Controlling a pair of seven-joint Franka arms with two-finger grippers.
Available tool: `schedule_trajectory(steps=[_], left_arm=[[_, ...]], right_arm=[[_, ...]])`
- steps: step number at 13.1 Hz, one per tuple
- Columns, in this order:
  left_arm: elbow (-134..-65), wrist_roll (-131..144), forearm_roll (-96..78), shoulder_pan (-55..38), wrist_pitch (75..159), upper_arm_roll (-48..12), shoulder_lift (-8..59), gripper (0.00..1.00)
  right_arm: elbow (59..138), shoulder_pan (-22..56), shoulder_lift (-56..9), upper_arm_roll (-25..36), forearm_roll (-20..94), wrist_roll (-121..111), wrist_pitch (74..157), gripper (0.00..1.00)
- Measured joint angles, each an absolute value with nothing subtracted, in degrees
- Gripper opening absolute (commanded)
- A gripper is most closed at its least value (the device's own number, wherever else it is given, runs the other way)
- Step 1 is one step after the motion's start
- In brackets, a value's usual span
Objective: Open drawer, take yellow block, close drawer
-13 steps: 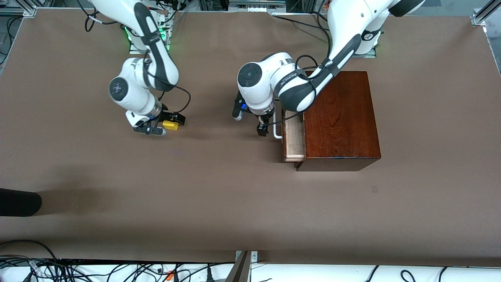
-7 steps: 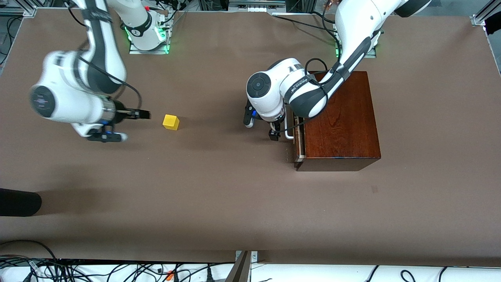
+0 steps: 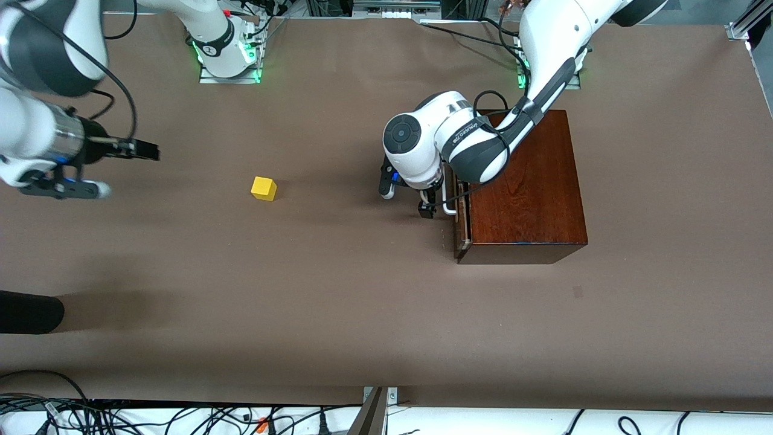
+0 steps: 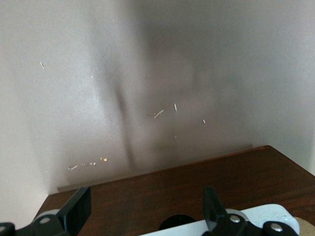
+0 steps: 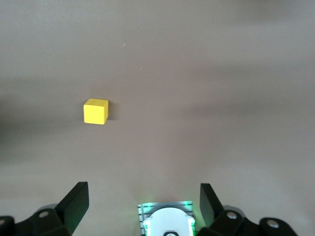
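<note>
The yellow block (image 3: 264,188) (image 5: 95,111) lies alone on the brown table, free of both grippers. My right gripper (image 3: 142,149) (image 5: 142,201) is open and empty, raised over the right arm's end of the table, well away from the block. The dark wooden box (image 3: 525,181) stands toward the left arm's end. Its drawer (image 3: 460,225) is pushed almost fully in, with only a thin pale strip showing. My left gripper (image 3: 429,208) (image 4: 145,209) is open at the white handle (image 3: 449,209) (image 4: 256,216), in front of the dark drawer front (image 4: 162,187).
The two arm bases (image 3: 224,51) (image 3: 546,66) stand along the table's farther edge. A dark object (image 3: 30,311) pokes over the table edge at the right arm's end, nearer the camera. Cables (image 3: 181,417) run along the nearest edge.
My right gripper let go of the yellow block and swung up and away toward its end of the table. My left gripper pushed the partly open drawer almost shut.
</note>
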State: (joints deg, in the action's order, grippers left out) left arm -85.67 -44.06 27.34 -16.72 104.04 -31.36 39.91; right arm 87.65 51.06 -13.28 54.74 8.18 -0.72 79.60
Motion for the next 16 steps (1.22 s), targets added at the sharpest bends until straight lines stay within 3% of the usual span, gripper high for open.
schedule_trajectory(steps=[3, 5, 11, 13, 16], left_arm=[[-85.66, -44.08, 27.37, -16.58, 103.70, -31.31, 39.45, 1.00], [-85.66, -44.09, 27.39, -16.57, 103.61, -31.30, 39.28, 1.00], [-85.36, -43.75, 27.75, -16.23, 103.58, -31.33, 38.80, 1.00], [-82.44, -42.29, 23.18, -15.93, 103.59, -31.46, 38.12, 1.00], [-79.17, -33.83, 12.25, -13.37, 102.36, -31.43, 34.04, 1.00]], right_arm=[[87.44, 51.09, -8.94, 54.60, 5.96, -0.76, 79.32, 1.00], [87.44, 48.73, -7.95, 50.90, 4.94, -0.75, 79.41, 1.00], [88.39, 14.19, -4.38, 13.31, 0.14, 0.21, 82.91, 1.00], [90.26, 6.21, -3.04, 6.23, -0.15, 0.21, 85.93, 1.00], [93.48, 3.66, -0.86, 3.95, -0.43, 0.21, 89.15, 1.00]])
